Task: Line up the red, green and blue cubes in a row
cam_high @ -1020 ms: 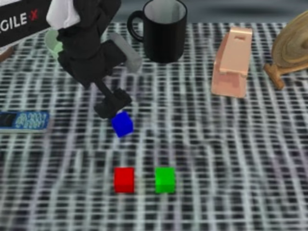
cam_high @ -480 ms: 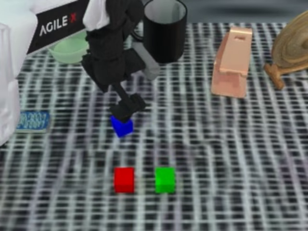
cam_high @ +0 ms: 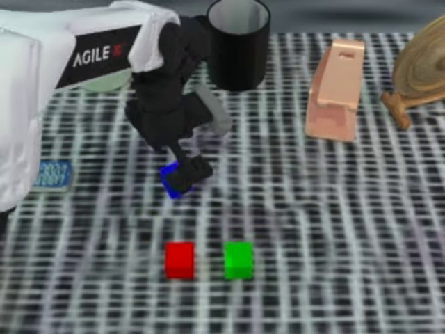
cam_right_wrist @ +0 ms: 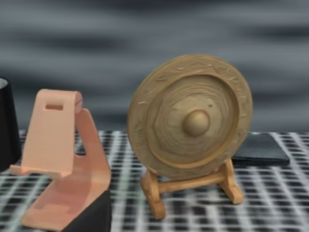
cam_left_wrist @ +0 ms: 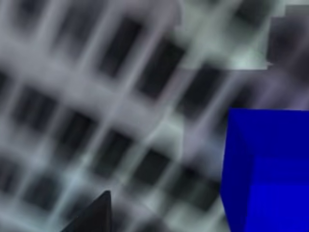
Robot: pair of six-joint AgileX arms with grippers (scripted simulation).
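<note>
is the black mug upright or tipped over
Upright: in the top view the black mug stands behind the left gripper, its round open mouth facing up at the camera.

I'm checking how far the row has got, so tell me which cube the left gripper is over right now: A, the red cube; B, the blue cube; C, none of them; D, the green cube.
B. In the top view the left gripper sits over the blue cube, while the red cube and green cube sit side by side nearer the table's front edge, away from it.
</note>
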